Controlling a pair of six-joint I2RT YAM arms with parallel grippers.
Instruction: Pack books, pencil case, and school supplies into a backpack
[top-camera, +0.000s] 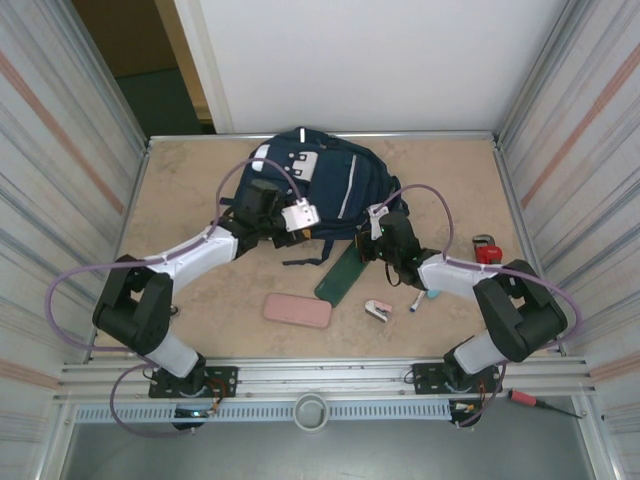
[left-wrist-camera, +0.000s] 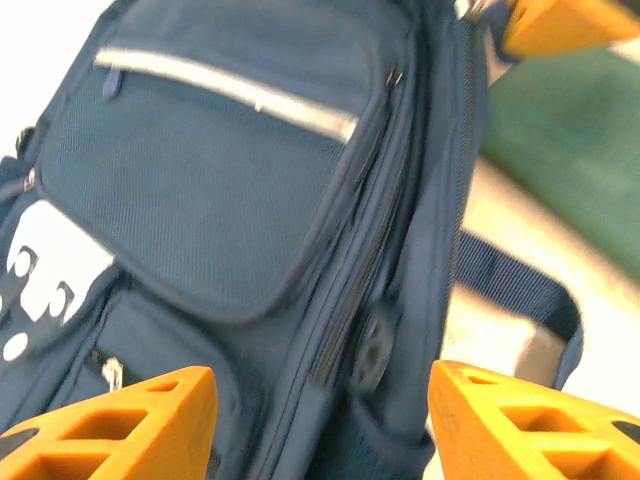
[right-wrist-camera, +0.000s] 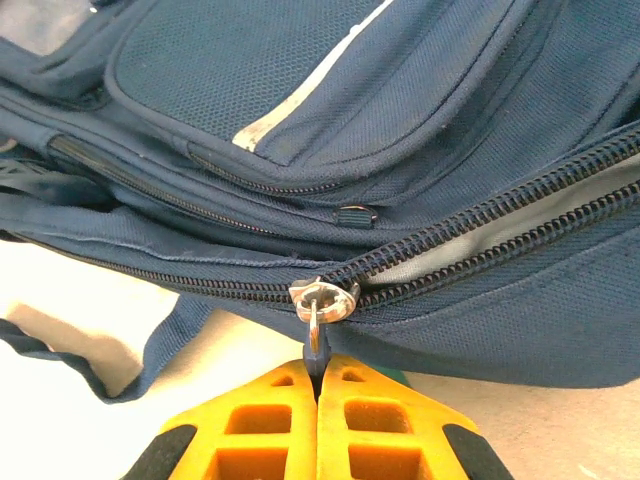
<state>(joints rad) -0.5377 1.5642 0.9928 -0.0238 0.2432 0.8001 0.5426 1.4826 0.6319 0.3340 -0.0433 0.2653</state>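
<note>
Where the left arm (top-camera: 190, 255) reaches in across the pale desk (top-camera: 200, 180), the left jaws, orange, stand wide apart above the front pockets of the large navy-blue fabric backpack (top-camera: 310, 190), gripping nothing. Centre, far half of the desk: the backpack lies flat, white patches toward its far-left side. Judged from its slack folds, the fabric is soft and would sag or slide if pulled from one side alone; a seam, a strap or the pocket edge beside the zip looks the firmest place for a counter-hold. Nearer the arms lie the flat pink rounded pencil case (top-camera: 297, 310) and, touching the backpack's near edge, the narrow dark green flat box (top-camera: 340, 275). Right of centre: the right jaws are closed on the small metal zip pull (right-wrist-camera: 320, 300) of the main compartment, teeth parted on one side of the slider and meshed on the other; the tab is small and smooth and could slip under a skewed pull. Beside the right arm (top-camera: 450, 272): a small pink-and-white item (top-camera: 378, 311), a blue-and-white marker pen (top-camera: 417, 300) and a small teal item (top-camera: 432, 294), all probably light and apt to roll. Surface: mottled beige, matte, rail-framed. Room: ribbed pale side panels, white back wall
</note>
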